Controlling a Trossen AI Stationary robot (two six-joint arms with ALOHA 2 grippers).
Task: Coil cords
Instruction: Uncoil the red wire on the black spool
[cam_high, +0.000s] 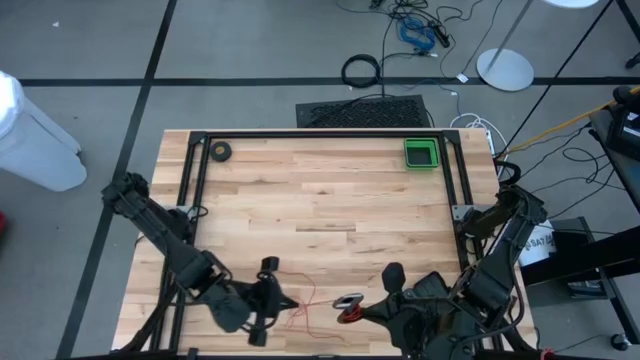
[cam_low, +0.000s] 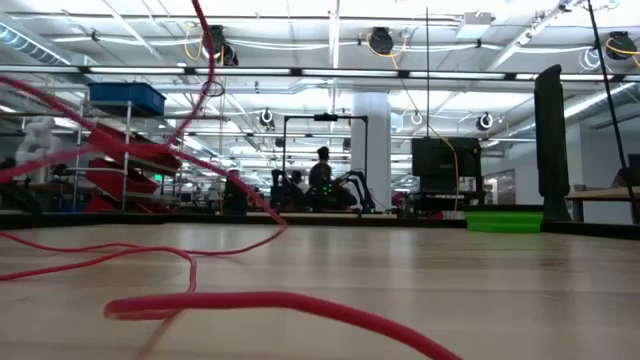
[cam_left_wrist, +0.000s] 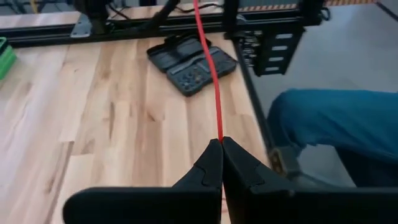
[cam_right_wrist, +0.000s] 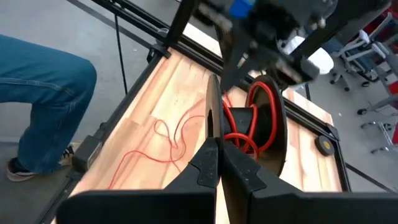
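Left jaws: the left gripper (cam_left_wrist: 221, 144) is pinched tight on the red wire, which runs taut away from its tips.
Right jaws: the right gripper (cam_right_wrist: 214, 149) is pressed closed, its fingertips (cam_right_wrist: 206, 155) at a dark spool (cam_right_wrist: 268, 124) wound with red loops; whether it actually grips the spool I cannot tell.
Cords: the cords (cam_high: 305, 305) lie at the near edge of the table (cam_high: 330, 190), loose red strands between the two arms, with the wound bundle (cam_high: 348, 308) just to their right.
Handling: judged light, thin, limp and springy, so loops will likely slip open. Best taken near the free end and kept under gentle tension.
High view: shows both arms, the green tray (cam_high: 421, 154) at far right and a tape roll (cam_high: 220, 152) at far left.
Low view: shows slack wire lifting off the wood in arcs, with no gripper visible.
Left wrist view: shows a dark open case (cam_left_wrist: 191, 63) and a person's leg (cam_left_wrist: 336, 118) beside the table.
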